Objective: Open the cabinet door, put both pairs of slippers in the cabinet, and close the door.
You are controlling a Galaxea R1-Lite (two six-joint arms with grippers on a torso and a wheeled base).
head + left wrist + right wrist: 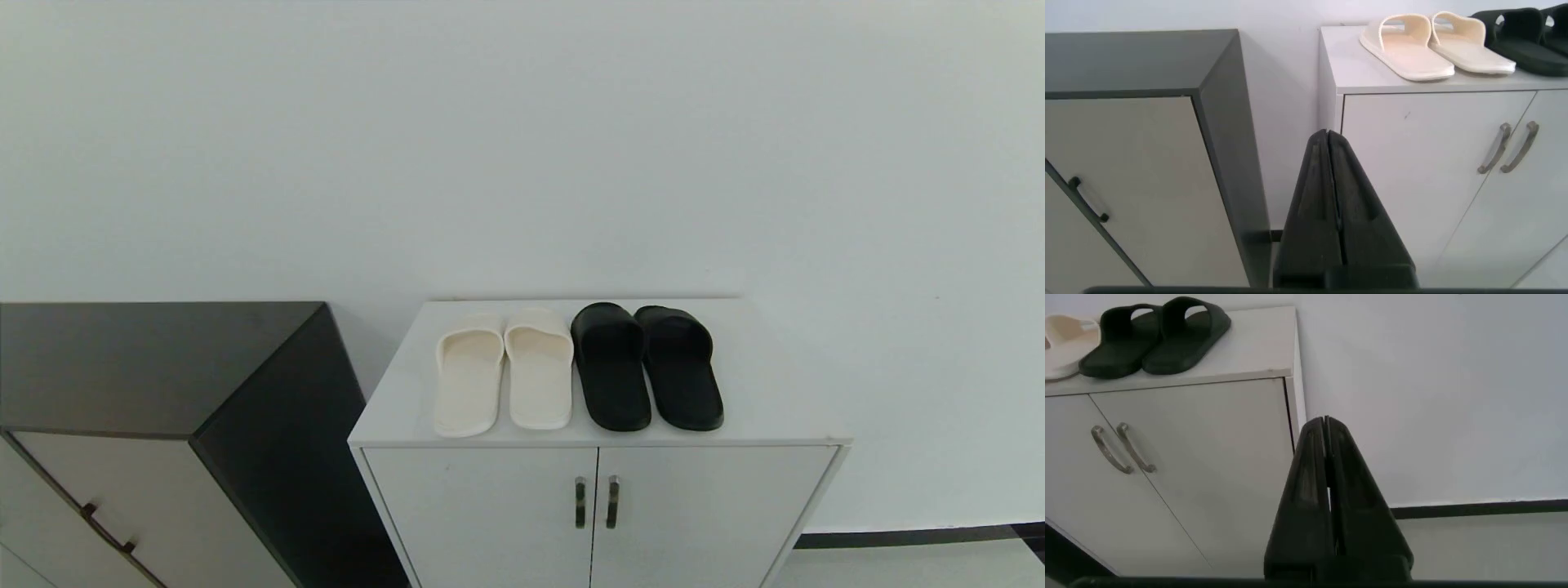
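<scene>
Cabinet (pixel 482 506) white, shut; cream slippers (pixel 531 376), black slippers (pixel 620 384) atop.

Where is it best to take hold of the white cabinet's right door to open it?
Take the right door by its upright metal handle, near the inner edge, coming straight from the front. The bar stands off the panel, so it can be pinched sideways. The hinges are probably at the outer edge.
</scene>
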